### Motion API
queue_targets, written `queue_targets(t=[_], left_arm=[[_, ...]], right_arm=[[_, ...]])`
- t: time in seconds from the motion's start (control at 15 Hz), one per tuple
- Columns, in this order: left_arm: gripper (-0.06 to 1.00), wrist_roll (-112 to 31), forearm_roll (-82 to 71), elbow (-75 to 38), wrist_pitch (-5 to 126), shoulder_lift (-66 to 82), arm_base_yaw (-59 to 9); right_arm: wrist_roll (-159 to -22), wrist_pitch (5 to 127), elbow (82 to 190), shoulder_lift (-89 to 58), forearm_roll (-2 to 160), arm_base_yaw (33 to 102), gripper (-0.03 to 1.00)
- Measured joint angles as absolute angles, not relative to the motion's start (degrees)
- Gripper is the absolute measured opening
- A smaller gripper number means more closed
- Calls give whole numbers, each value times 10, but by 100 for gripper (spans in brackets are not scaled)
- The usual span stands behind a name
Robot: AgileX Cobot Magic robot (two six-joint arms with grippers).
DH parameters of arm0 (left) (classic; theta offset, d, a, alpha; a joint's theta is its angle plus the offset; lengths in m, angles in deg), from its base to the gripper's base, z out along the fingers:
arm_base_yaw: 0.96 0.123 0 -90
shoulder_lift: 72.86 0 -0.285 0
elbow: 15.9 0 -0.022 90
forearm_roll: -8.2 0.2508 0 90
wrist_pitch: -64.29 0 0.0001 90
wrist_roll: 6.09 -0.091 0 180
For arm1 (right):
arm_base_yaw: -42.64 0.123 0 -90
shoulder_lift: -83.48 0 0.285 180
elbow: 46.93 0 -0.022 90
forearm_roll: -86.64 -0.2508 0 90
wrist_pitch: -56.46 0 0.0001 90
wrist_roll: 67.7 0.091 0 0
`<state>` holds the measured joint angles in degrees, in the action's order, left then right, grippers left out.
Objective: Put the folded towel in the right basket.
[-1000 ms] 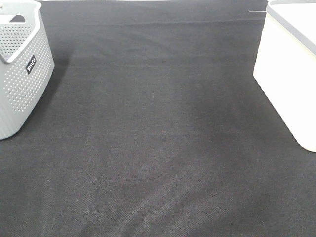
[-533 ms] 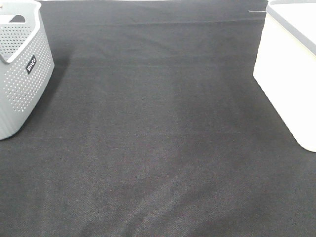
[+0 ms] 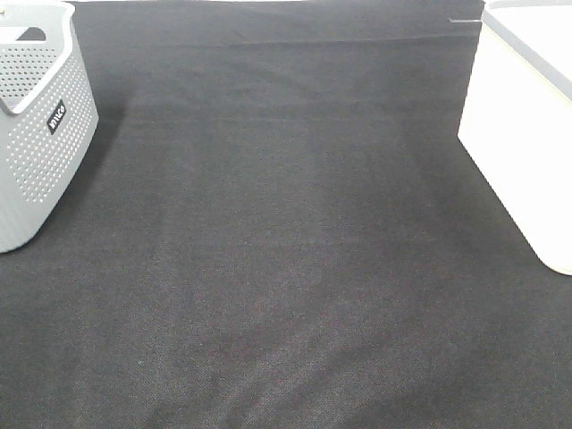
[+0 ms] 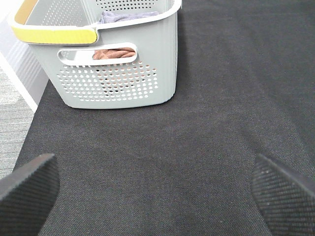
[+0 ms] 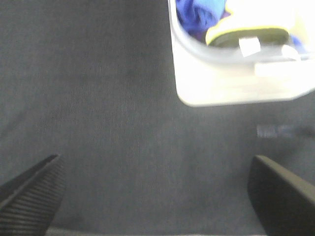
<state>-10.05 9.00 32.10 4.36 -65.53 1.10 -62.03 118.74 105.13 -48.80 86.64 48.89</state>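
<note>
Both hands hang spread and empty over the black bench (image 3: 295, 250): left hand (image 4: 156, 189), right hand (image 5: 155, 194). Blue towel (image 5: 197, 12) lies inside the white right basket (image 3: 523, 134); grey basket (image 3: 40, 125) far left.

A wide stretch of the dark counter (image 3: 295, 250) is left open between two baskets, which are set well apart at its opposite edges. The left side is blocked by a perforated grey basket (image 3: 40, 134), the right by a white basket (image 3: 518, 134). The middle and near parts are taken up by nothing that can be seen.
</note>
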Motion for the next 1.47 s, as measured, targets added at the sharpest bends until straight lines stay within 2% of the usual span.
queue_targets(t=[0.33, 0.53, 1.07, 1.27, 1.47], left_arm=[[99, -100, 90, 321, 44, -655, 11], [99, -100, 90, 321, 44, -655, 11], [99, -101, 91, 321, 44, -655, 11], [99, -101, 91, 321, 44, -655, 11], [99, -101, 93, 321, 44, -655, 11]], right_arm=[[-644, 1170, 870, -757, 874, 489, 96], [-647, 1173, 833, -867, 874, 489, 96], [-660, 1197, 820, -889, 878, 487, 96], [-660, 1197, 820, -889, 877, 440, 96], [-660, 1197, 820, -889, 877, 430, 96]])
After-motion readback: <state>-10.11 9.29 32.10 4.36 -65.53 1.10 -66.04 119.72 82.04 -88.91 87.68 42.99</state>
